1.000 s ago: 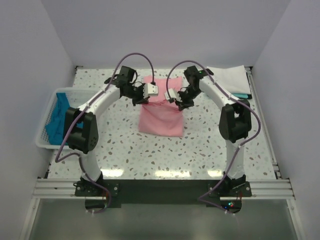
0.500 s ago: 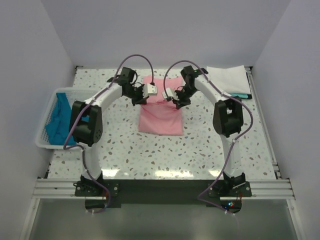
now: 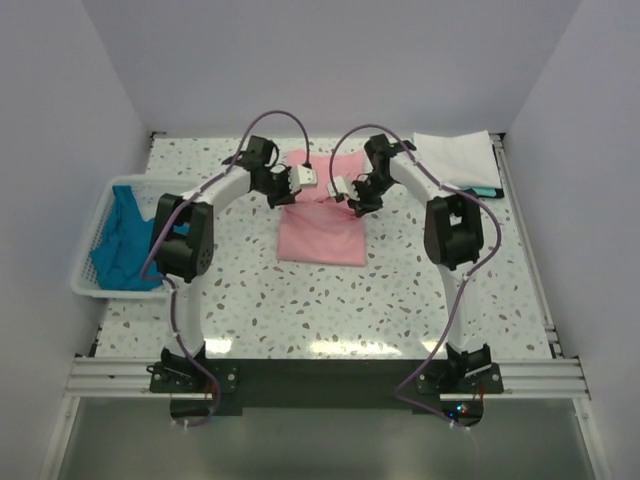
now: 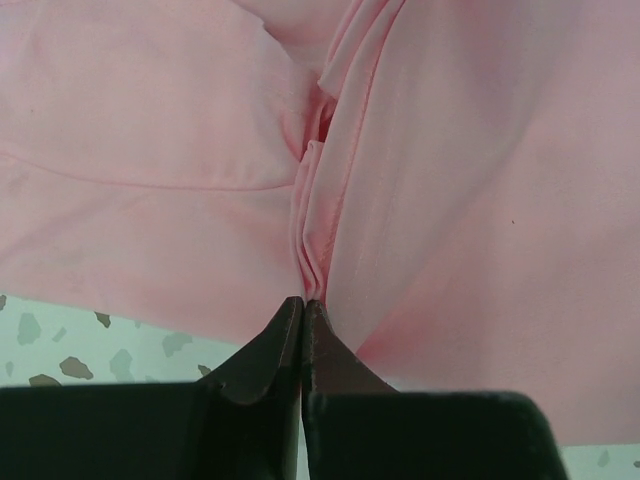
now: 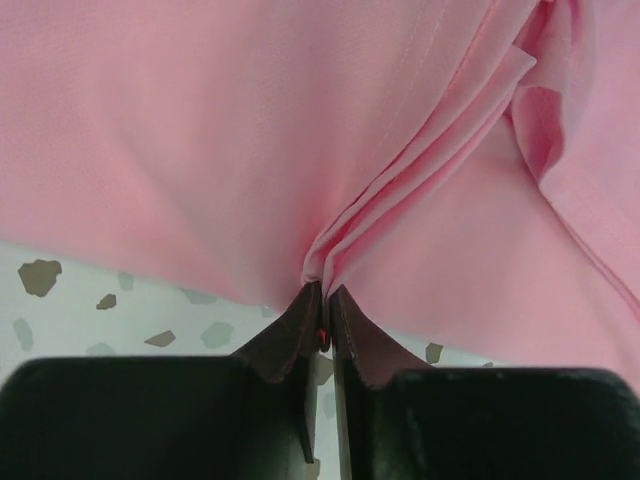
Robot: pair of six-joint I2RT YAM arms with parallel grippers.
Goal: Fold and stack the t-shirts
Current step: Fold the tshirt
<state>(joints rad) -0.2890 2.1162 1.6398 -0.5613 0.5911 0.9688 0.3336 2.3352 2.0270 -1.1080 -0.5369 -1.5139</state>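
Note:
A light pink t-shirt [image 3: 320, 232] lies partly folded at the middle of the table. My left gripper [image 3: 284, 196] is shut on a pinched fold of the pink cloth [image 4: 310, 250] at its left edge. My right gripper [image 3: 358, 204] is shut on a pinched fold of the same shirt [image 5: 400, 200] at its right edge. Both hold the cloth slightly above the table near the shirt's far half. A folded white t-shirt [image 3: 456, 160] lies at the back right, over a teal-blue one [image 3: 484, 191]. More teal-blue shirts [image 3: 117, 240] lie in the basket.
A white lattice basket [image 3: 92, 222] stands at the table's left edge. The speckled tabletop [image 3: 330, 300] stretches toward the near edge. White walls close the back and sides.
Both grippers have moved toward the back of the table with the pink cloth still pinched. The shirt's near edge has shifted slightly back.

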